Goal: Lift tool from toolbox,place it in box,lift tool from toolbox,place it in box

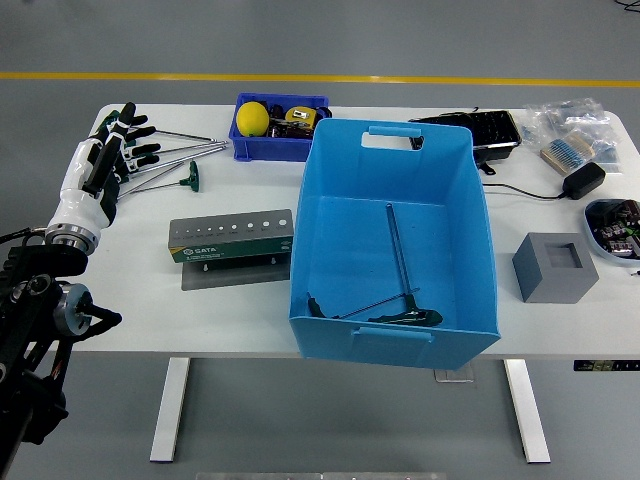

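The white counter (130, 300) is smooth and flat, filling the middle of the frame. On it stands the big blue box (393, 240), glossy moulded plastic with sloping walls and handle slots. Inside, low in the frame, lie two T-handle tools (395, 290): thin metal shafts with dark grips; one shaft runs up the frame from the near wall, the other lies almost crosswise, slanting slightly up to the right.

At the left edge, the left hand (100, 165), white shell with black fingers, hangs over the counter's left end, fingers spread and empty. Just right of it, more T-handle tools (170, 165) fan out, shafts pointing toward the upper right.

The grey toolbox (231, 237), a long rectangular block with a row of holes, sits left of the box. A small blue bin (280, 145) holds a yellow ball (251, 118) at upper centre. A grey foam block (556, 266) sits at right.
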### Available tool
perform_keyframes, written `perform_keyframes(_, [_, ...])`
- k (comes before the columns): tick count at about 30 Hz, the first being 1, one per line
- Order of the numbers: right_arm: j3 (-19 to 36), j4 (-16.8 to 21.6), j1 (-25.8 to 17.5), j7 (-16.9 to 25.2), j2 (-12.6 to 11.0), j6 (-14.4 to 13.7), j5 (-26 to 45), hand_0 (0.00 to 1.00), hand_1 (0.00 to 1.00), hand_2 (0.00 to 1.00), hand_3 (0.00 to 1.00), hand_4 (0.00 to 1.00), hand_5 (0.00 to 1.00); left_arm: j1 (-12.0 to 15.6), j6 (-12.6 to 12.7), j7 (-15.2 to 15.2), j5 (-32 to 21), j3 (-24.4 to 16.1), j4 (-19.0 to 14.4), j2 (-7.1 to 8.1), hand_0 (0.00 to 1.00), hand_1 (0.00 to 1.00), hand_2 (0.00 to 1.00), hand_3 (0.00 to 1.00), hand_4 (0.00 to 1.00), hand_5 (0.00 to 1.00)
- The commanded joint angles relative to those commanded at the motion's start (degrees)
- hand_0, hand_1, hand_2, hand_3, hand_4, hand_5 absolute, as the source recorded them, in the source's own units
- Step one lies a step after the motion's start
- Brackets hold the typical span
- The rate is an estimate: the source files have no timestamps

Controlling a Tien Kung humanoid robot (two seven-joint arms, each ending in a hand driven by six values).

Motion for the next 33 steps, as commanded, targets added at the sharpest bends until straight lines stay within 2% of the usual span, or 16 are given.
perform_keyframes(1, [-0.02, 0.01, -0.04, 0.03, 0.01, 0.0, -0.02, 0.671, 0.644, 0.716, 0.587, 0.847, 0.75, 0.57, 0.32, -1.22, 1.93, -0.68, 0.64, -0.02, 0.59, 0.636, 0.71, 0.667, 0.998, 0.77])
perform_keyframes(6, [0.01, 0.01, -0.13, 0.07, 0.01, 0.01, -0.09, 0.671, 0.644, 0.716, 0.587, 0.847, 0.75, 2.37, 1.63, -6.38, 8.22, -2.37, 3.8, 0.48, 0.59, 0.636, 0.71, 0.667, 0.998, 0.77])
perform_keyframes(7, [0.02, 0.0, -0.16, 0.08, 0.04, 0.01, -0.06, 0.671, 0.644, 0.715, 0.587, 0.845, 0.754, 2.63, 1.53, -7.3, 10.17, -2.56, 4.37, 0.66, 0.675, 0.697, 0.772, 0.714, 0.998, 0.706])
perform_keyframes(12, [0.17, 0.0, -0.25, 0.01, 0.1, -0.03, -0.3, 0.671, 0.644, 0.715, 0.587, 0.845, 0.754, 3.13, -0.65, -9.49, 20.0, -2.51, 7.1, 1.2, 0.675, 0.697, 0.772, 0.714, 0.998, 0.706])
perform_keyframes(13, [0.2, 0.0, -0.25, -0.01, 0.11, -0.04, -0.32, 0.67, 0.643, 0.716, 0.588, 0.844, 0.756, 3.16, -1.13, -9.82, 21.8, -2.36, 7.59, 1.21, 0.697, 0.727, 0.804, 0.741, 0.998, 0.665])
perform_keyframes(14, [0.22, 0.0, -0.24, -0.03, 0.13, -0.05, -0.34, 0.67, 0.643, 0.716, 0.588, 0.844, 0.756, 3.19, -1.54, -10.09, 22.88, -2.15, 8.07, 1.22, 0.697, 0.727, 0.804, 0.741, 0.998, 0.665])
perform_keyframes(18, [-0.02, 0.01, -0.16, 0.06, 0.11, -0.02, 0.03, 0.67, 0.643, 0.716, 0.588, 0.844, 0.756, 3.62, -1.83, -11.09, 22.44, -1.61, 9.64, 1.06, 0.697, 0.727, 0.804, 0.741, 0.998, 0.665])
perform_keyframes(24, [-0.26, -0.01, -0.1, 0.11, 0.16, -0.01, 0.46, 0.668, 0.643, 0.715, 0.586, 0.844, 0.756, 4.71, 0.87, -13.3, 23.18, -2.41, 10.63, 0.87, 0.699, 0.726, 0.807, 0.748, 0.998, 0.66])
perform_keyframes(25, [-0.25, -0.01, -0.09, 0.1, 0.16, -0.01, 0.45, 0.669, 0.642, 0.714, 0.585, 0.843, 0.755, 4.81, 1.15, -13.58, 23.35, -2.44, 10.66, 0.94, 0.699, 0.737, 0.827, 0.755, 0.998, 0.612])
perform_keyframes(27, [-0.2, -0.02, -0.08, 0.06, 0.16, -0.01, 0.32, 0.669, 0.642, 0.714, 0.585, 0.843, 0.755, 5.0, 1.78, -14.31, 23.36, -2.45, 10.74, 1.13, 0.699, 0.737, 0.827, 0.755, 0.998, 0.612])
perform_keyframes(30, [-0.11, -0.02, -0.06, -0.01, 0.12, 0.0, 0.11, 0.669, 0.642, 0.714, 0.585, 0.843, 0.755, 5.21, 2.48, -15.26, 20.74, -2.29, 11.02, 1.36, 0.699, 0.737, 0.827, 0.755, 0.998, 0.612])
perform_keyframes(31, [-0.1, -0.02, -0.04, -0.01, 0.12, -0.01, 0.08, 0.668, 0.642, 0.714, 0.585, 0.842, 0.755, 5.21, 2.47, -15.32, 19.06, -2.14, 11.15, 1.36, 0.699, 0.737, 0.834, 0.757, 0.998, 0.674])
perform_keyframes(33, [-0.09, -0.02, -0.03, -0.02, 0.13, -0.01, 0.08, 0.668, 0.642, 0.714, 0.585, 0.842, 0.755, 5.17, 2.44, -15.43, 16.49, -1.98, 11.34, 1.29, 0.699, 0.737, 0.834, 0.757, 0.998, 0.674])
